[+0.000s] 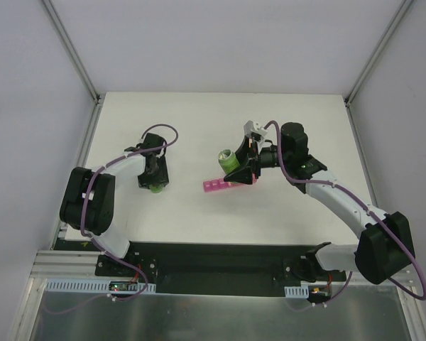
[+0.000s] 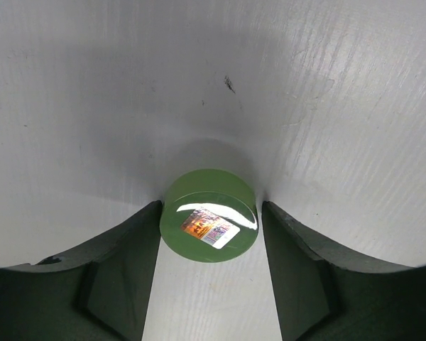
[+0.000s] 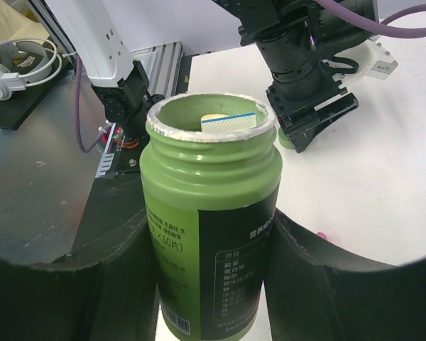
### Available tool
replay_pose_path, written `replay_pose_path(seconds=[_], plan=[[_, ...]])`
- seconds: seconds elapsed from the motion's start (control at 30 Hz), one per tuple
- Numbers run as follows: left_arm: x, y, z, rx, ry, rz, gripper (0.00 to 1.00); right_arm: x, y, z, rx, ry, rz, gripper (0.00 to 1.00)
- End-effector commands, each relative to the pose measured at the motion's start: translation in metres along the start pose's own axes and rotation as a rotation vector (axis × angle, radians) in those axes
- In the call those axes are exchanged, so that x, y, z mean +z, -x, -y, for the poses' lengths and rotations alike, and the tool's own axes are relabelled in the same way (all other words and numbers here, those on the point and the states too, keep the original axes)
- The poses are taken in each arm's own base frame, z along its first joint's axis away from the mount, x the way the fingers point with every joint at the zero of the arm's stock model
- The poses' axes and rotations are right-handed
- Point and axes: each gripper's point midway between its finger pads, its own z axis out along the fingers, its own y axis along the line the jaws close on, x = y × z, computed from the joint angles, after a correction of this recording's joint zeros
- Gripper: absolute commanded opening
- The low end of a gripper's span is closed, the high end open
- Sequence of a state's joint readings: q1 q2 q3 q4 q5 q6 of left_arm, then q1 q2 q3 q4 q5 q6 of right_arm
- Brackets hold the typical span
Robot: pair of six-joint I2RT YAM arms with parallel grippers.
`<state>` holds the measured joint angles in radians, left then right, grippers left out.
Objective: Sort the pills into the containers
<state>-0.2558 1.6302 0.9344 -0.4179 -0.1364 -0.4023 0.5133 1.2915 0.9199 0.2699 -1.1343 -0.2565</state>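
Containers [image 1: 220, 187], one pink strip, lie just near-side of your right gripper [image 3: 209, 245], long axis running left-right. That gripper clenches the open green bottle [image 3: 209, 163]. Your left gripper [image 2: 211, 227], well apart, brackets the cap [image 2: 206, 195]; whether it grips, I cannot tell.

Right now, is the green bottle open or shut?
Open. The bottle has a bare rim; the green lid sits on the table, inside the left gripper.
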Motion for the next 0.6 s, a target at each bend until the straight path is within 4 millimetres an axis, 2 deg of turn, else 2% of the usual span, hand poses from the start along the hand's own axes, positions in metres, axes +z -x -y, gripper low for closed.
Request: replay_pose_path(seconds=[0.0, 0.07, 0.1, 0.27, 0.37, 0.47, 0.5, 0.53, 0.57], plan=[[-0.004, -0.001, -0.006, 0.030, 0.034, -0.010, 0.54, -0.001, 0.019, -0.009, -0.091, 0.040, 0.027, 0.10], [-0.004, -0.001, -0.005, 0.029, 0.031, -0.012, 0.46, -0.001, 0.019, -0.009, -0.092, 0.038, 0.027, 0.10], [-0.006, 0.000, -0.005, 0.027, 0.030, -0.003, 0.38, -0.001, 0.018, -0.009, -0.091, 0.038, 0.026, 0.10], [-0.026, 0.011, 0.001, 0.044, -0.027, 0.059, 0.26, -0.002, 0.015, -0.007, -0.095, 0.040, 0.020, 0.10], [-0.057, 0.022, 0.017, 0.092, -0.148, 0.131, 0.22, -0.003, 0.014, -0.009, -0.104, 0.041, 0.016, 0.10], [-0.105, 0.027, 0.042, 0.159, -0.340, 0.207, 0.20, -0.004, 0.014, -0.010, -0.126, 0.040, 0.012, 0.10], [-0.127, 0.028, 0.047, 0.172, -0.394, 0.242, 0.20, -0.005, 0.014, -0.010, -0.136, 0.040, 0.010, 0.10], [-0.153, 0.032, 0.060, 0.194, -0.491, 0.262, 0.20, -0.005, 0.015, -0.011, -0.142, 0.041, 0.010, 0.10], [-0.168, 0.026, 0.062, 0.200, -0.527, 0.246, 0.20, -0.006, 0.017, -0.012, -0.152, 0.041, 0.012, 0.10]])
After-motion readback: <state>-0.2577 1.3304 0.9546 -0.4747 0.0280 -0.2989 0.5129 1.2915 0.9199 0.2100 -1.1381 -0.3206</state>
